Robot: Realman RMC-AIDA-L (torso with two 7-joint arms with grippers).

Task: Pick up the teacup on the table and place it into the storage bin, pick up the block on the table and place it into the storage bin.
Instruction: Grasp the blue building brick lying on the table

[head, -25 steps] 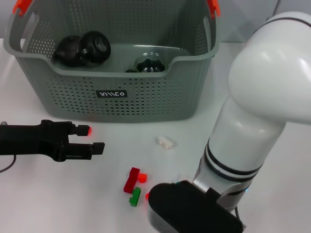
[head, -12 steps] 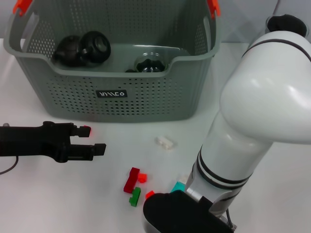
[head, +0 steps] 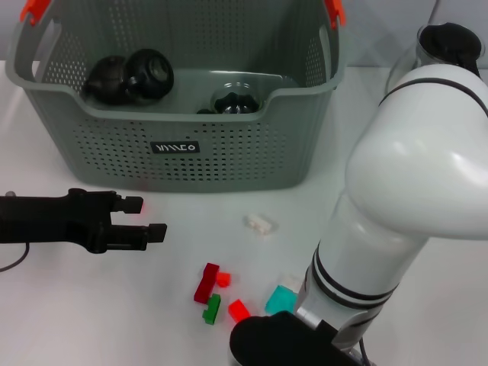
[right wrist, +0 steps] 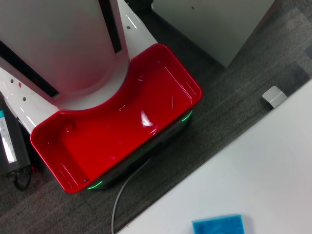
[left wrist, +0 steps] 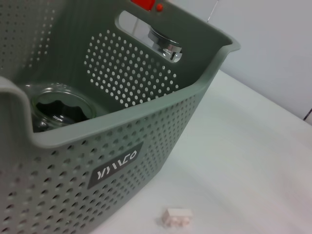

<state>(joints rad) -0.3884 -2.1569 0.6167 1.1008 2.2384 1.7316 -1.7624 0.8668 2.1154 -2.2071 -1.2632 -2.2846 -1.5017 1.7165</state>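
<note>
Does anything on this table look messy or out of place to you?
Mildly: small blocks lie scattered on the table outside the storage bin: a white block, red block, green block, teal block. Nothing looks spilled or broken.

Grey perforated storage bin (head: 229, 164) with orange handle clips, upper frame; red, green, teal and white blocks (head: 217, 293) lower centre.

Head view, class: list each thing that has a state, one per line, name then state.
Bin: upright, holding dark cups.
Glass cup: in the bin, mouth up.
White block: on the table, outside the bin.
Left hand: open, holding nothing, beside the bin.
Right hand: out of sight.
</note>
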